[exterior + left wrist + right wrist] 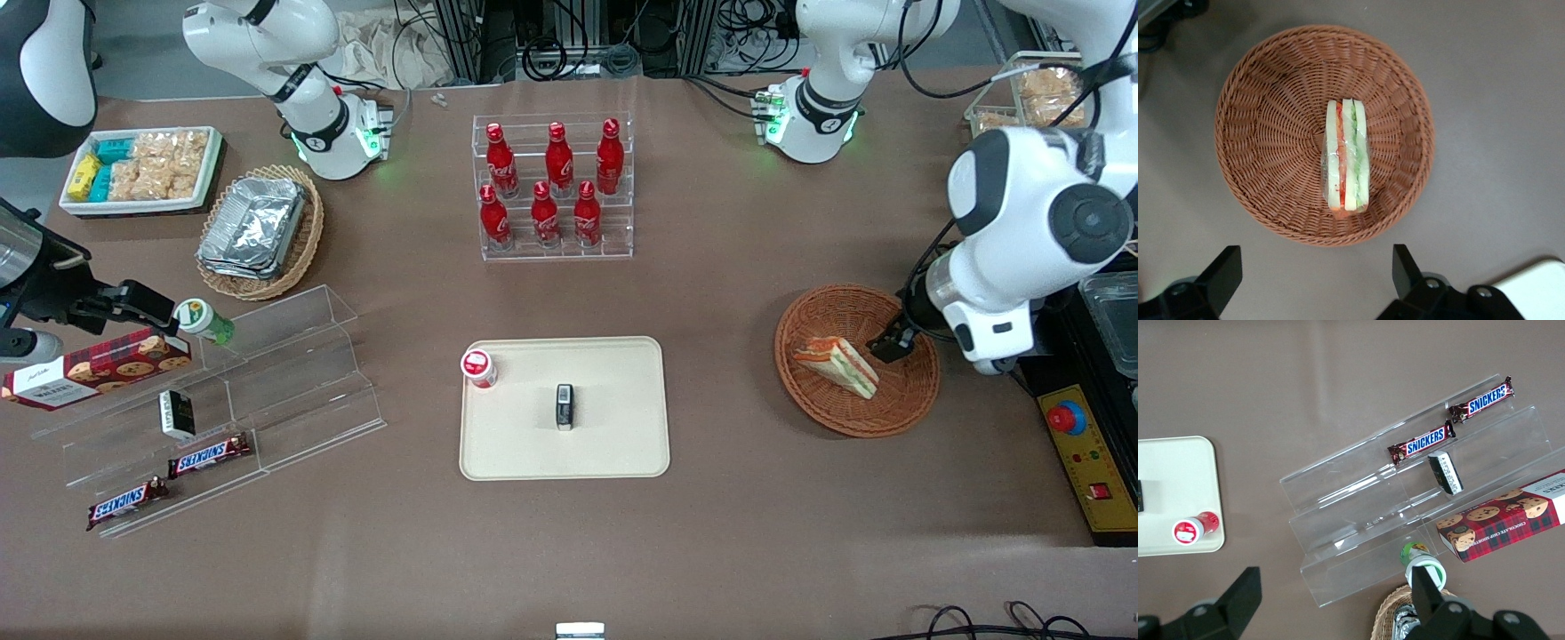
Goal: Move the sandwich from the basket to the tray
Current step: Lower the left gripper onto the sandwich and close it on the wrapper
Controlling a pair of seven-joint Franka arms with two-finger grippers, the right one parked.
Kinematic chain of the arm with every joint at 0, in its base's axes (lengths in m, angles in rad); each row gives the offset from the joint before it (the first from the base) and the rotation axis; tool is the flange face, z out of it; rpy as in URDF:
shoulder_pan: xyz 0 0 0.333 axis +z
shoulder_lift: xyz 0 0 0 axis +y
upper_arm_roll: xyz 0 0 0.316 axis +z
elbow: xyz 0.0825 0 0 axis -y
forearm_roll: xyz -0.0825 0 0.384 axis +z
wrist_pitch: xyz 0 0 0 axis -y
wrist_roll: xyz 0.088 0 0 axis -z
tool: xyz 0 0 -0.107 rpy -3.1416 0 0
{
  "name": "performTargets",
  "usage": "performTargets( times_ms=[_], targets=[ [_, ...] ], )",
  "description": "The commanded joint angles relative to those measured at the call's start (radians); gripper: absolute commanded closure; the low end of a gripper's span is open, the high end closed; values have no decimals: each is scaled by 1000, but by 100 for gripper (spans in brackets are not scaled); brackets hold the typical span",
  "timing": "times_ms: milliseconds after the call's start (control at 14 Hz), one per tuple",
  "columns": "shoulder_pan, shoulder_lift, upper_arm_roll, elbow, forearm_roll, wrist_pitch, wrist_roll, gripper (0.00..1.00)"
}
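Gripper (1313,280) of the left arm hangs spread wide and empty above the basket (916,404), where the sandwich (837,364) lies on its side, so the reach is in hand: next, descend, straddle it, close, and carry it to the tray (613,444).

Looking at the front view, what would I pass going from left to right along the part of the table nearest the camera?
Snickers bars → red-capped bottle → tray → sandwich in the basket → gripper, open, high above the basket.
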Motion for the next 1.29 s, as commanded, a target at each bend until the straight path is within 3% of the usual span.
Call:
performTargets(
  times_ms=[0,500,1214],
  targets=[
    [-9,44,-4,-9,46,54,-87,0],
    [-4,68,4,-103,44,201,-89,0],
    [-7,179,7,-117,46,301,-131,0]
  ],
)
